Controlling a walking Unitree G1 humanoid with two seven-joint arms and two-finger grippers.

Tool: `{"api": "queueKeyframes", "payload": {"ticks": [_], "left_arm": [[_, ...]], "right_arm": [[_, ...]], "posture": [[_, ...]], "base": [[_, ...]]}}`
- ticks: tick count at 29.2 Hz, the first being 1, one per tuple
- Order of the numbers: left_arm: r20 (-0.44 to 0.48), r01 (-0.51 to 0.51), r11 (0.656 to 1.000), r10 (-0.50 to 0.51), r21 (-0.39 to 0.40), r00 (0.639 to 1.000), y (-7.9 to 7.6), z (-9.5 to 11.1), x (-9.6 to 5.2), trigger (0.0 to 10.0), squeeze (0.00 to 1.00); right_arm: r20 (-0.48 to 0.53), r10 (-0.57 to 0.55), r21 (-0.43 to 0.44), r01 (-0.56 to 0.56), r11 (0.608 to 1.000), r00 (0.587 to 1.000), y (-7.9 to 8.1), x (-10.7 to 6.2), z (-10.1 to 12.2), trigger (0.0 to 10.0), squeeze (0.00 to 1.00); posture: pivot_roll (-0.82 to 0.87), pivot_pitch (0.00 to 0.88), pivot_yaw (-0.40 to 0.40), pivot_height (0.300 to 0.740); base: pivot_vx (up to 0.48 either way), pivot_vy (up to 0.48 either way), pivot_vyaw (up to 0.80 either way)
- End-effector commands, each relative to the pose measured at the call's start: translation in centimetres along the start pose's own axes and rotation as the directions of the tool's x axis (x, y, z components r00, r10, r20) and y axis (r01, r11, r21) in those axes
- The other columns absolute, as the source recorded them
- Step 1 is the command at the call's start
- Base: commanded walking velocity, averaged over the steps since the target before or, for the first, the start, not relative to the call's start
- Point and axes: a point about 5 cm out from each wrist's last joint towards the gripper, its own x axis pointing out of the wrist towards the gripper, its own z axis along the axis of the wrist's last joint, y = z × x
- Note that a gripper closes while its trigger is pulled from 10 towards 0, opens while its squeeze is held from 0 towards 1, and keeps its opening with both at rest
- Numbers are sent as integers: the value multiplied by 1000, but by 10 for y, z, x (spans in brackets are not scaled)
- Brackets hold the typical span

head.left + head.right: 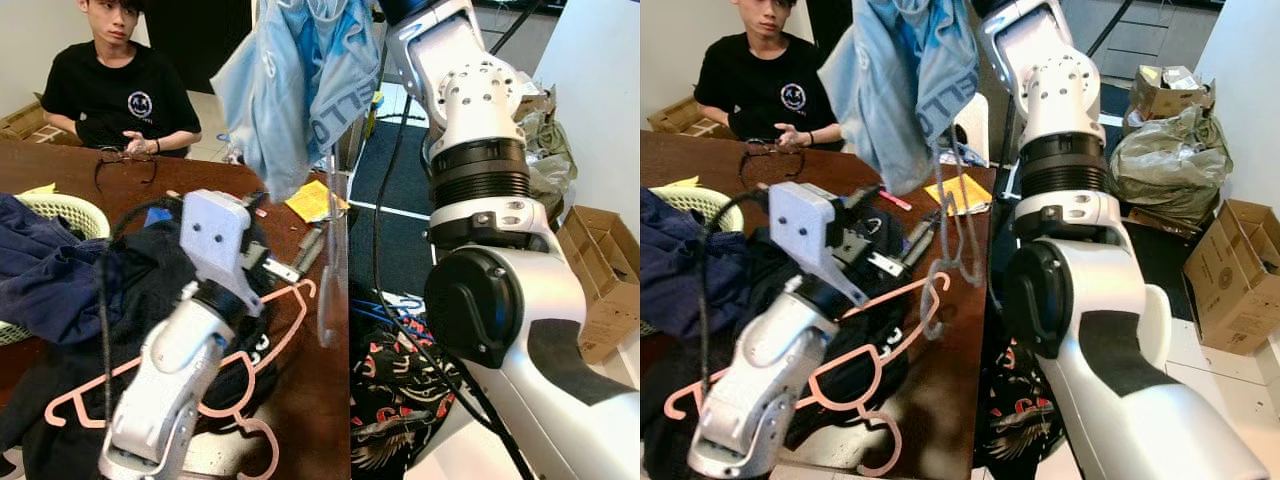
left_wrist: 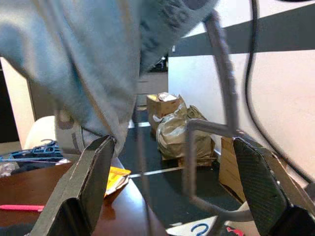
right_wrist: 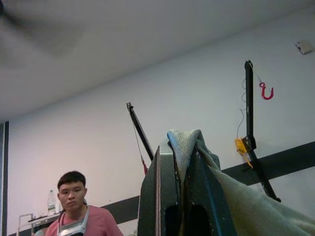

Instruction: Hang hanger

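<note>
My right arm (image 1: 470,110) is raised high, and its gripper (image 3: 182,162) is shut on a light blue garment (image 1: 290,80). A thin grey hanger (image 1: 331,290) dangles from the garment with its hook end downward, beside the table edge. My left gripper (image 2: 172,145) stands open above the table, its fingers (image 2: 93,172) wide apart, and the grey hanger (image 2: 224,88) hangs just beyond them, untouched. Pink hangers (image 1: 270,330) lie on dark clothes under my left arm (image 1: 190,350).
A person (image 1: 120,90) sits at the far side of the brown table (image 1: 310,400). A white laundry basket (image 1: 70,210) holding dark blue clothes stands at the left. Cardboard boxes (image 1: 600,270) and a stuffed bag (image 1: 1165,150) lie on the floor at right. A red hook (image 3: 266,91) hangs on a black stand.
</note>
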Motion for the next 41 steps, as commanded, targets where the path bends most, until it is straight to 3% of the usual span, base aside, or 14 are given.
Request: {"api": "queueKeyframes", "payload": {"ticks": [1, 6, 23, 24, 31, 41], "left_arm": [[-58, 3, 1000, -2, 15, 998, -4, -11, -3, 10000, 0], [-121, 14, 999, -9, 42, 993, -8, -22, -7, 10000, 0], [-81, 41, 999, -40, 8, 996, -18, -14, 2, 10000, 0], [-100, 84, 996, -85, -20, 991, -25, -18, 1, 10000, 0], [-144, 155, 986, -161, -56, 976, -38, -25, -3, 10000, 0], [-123, 138, 989, -144, -57, 982, -35, -21, 0, 10000, 0]], "right_arm": [[9, 16, -1, -16, 1000, 1000, 3, 1, 1, 0, 0], [11, 20, 3, -20, 1000, 1000, 5, 1, 0, 0, 0], [14, 19, 7, -19, 1000, 1000, 7, 1, 1, 0, 0], [17, 16, 11, -16, 1000, 1000, 7, 1, 1, 0, 0], [21, 11, 13, -11, 1000, 1000, 7, 1, 2, 0, 0], [23, 5, 15, -6, 1000, 1000, 6, 1, 2, 0, 0]], "posture": [[159, 0, -49, 740], [157, 0, -46, 740], [151, 0, -49, 740], [150, 0, -49, 740], [151, 0, -49, 740], [152, 0, -49, 740]], "base": [[0, 0, 0], [0, 0, 0], [0, 0, 0], [0, 0, 0], [0, 0, 0], [0, 0, 0]]}}
